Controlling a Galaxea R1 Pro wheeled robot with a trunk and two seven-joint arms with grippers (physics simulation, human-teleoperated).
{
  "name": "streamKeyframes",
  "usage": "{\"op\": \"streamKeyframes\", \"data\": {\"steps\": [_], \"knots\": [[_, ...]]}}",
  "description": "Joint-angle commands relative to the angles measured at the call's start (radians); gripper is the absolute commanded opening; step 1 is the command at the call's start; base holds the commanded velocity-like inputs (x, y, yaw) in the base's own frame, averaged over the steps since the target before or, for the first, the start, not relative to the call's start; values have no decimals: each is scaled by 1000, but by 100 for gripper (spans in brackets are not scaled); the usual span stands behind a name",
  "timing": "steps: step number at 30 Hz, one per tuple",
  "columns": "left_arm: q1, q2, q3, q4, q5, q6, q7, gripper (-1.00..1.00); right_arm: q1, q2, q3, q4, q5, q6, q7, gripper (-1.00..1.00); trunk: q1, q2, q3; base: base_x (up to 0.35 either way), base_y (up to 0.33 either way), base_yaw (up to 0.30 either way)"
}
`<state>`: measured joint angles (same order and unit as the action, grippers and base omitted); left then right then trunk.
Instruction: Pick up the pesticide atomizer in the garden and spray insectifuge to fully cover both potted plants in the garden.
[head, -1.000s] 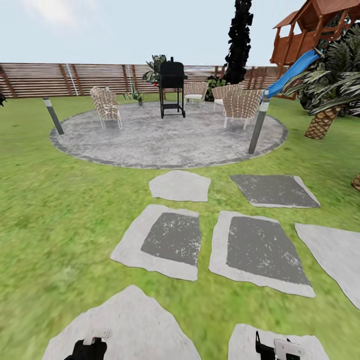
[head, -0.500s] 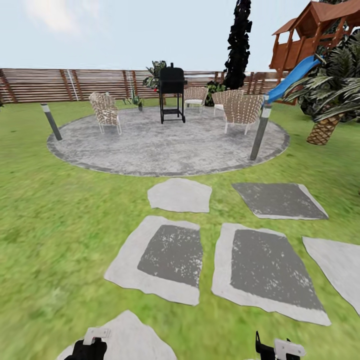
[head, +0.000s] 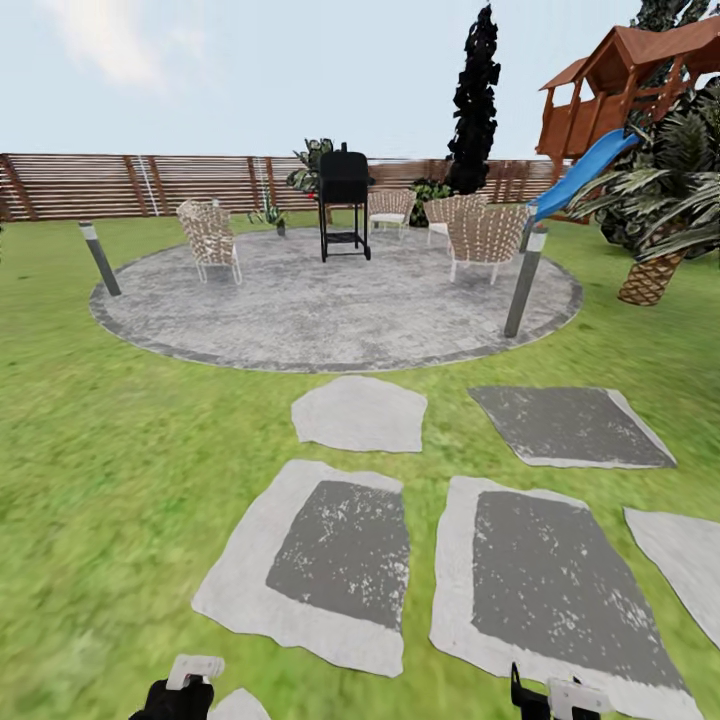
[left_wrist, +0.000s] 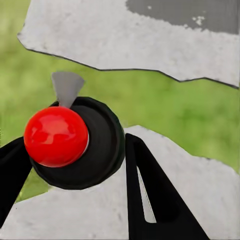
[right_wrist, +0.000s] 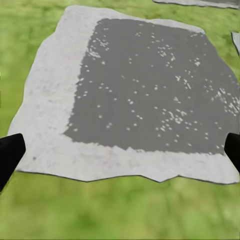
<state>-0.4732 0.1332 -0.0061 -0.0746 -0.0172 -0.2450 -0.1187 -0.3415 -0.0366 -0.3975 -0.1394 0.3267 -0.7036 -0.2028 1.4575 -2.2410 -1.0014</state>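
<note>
garden lawn (head: 110, 450) w/ brown slat fence (head: 150, 183) at back | round grey paving (head: 330, 295) ahead, black grill (head: 344, 203) + wicker chairs (head: 210, 238) on it | stepping stones (head: 345, 545) betw paving & us | we see L gripper (left_wrist: 75, 165) clamped on atomizer (left_wrist: 70, 142), black end + red ball showing | R gripper (right_wrist: 120, 150) fingers spread wide, holding nothing, above a stone

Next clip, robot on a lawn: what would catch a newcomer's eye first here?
Probably the round grey patio straight ahead, with a black grill at its far side and wicker chairs around it, in front of a wooden fence. At far right stands a brown playhouse with a blue slide. Up close, the left wrist view shows a bright red ball on a black disc between the dark fingers, over stepping stones.
</note>
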Motion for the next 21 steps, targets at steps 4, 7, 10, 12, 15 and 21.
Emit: {"op": "streamKeyframes", "data": {"steps": [4, 7, 10, 12, 15, 21], "knots": [[-1, 0, 0, 1, -2, -3, -3, -100, -2, 0, -3, 1, 11, -2, -7, 100, 1, 0, 6, 337, 0, 0], [-1, 0, 0, 1, -2, -3, -3, -100, -1, 0, -3, 1, 11, -2, -7, 100, 1, 0, 10, 337, 0, 0], [-1, 0, 0, 1, -2, -3, -3, -100, -1, 0, -3, 1, 11, -2, -7, 100, 1, 0, 15, 337, 0, 0], [-1, 0, 0, 1, -2, -3, -3, -100, -1, 0, -3, 1, 11, -2, -7, 100, 1, 0, 18, 337, 0, 0], [-1, 0, 0, 1, -2, -3, -3, -100, -1, 1, -3, 1, 11, -2, -7, 100, 1, 0, 23, 337, 0, 0], [-1, 0, 0, 1, -2, -3, -3, -100, -1, 1, -3, 1, 11, -2, -7, 100, 1, 0, 32, 337, 0, 43]]}}
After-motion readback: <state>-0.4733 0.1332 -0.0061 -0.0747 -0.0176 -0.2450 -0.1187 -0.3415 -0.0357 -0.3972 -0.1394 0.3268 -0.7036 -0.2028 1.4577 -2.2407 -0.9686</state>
